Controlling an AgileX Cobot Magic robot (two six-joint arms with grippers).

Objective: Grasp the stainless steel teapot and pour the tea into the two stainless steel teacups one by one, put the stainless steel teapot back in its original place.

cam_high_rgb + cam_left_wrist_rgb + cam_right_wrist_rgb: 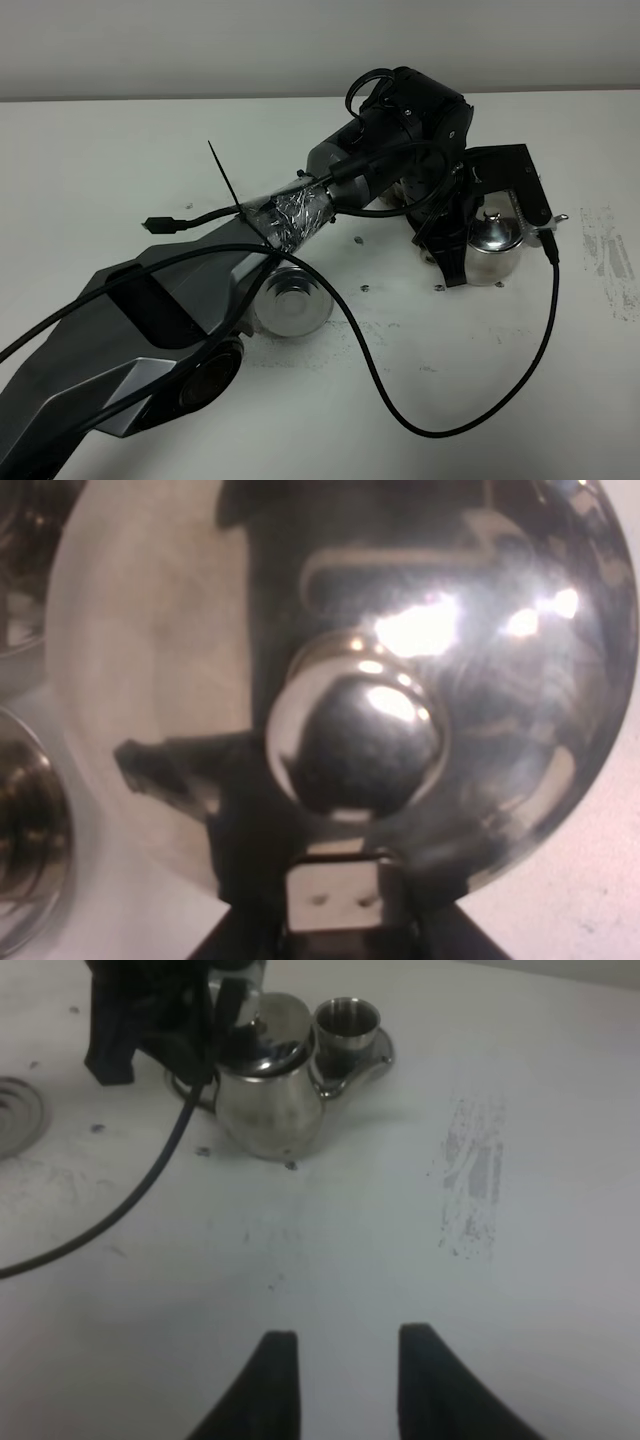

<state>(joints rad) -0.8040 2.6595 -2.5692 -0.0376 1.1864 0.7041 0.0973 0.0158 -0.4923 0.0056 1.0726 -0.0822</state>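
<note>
So the left arm is stretched way across the white tabletop (120, 150) and its claw (478, 232) is down at the stainless steel teapot (493, 248), which sits on the right side of the exterior view; the black wrist housing hides most of the grip there, but the jaws look clamped tight around the pot's handle side. In the left wrist view the pot's domed lid fills nearly everything, with the round knob (357, 730) dead centre and the pale top of the pot's handle at the lid's edge, between dark fingers; bits of other steel rims peek in at the side, too cropped to name.

The right claw (345, 1385) hangs over bare tabletop well apart from the pot, its two dark fingers showing with only a narrow gap, holding nothing. From there one teacup (346, 1026) is visible on its saucer (372, 1060), right up against the teapot's far side; the pot looks upright. A round steel saucer (291, 300) sits near the middle, half under the left arm; a black cable (455, 415) loops across the tabletop.
</note>
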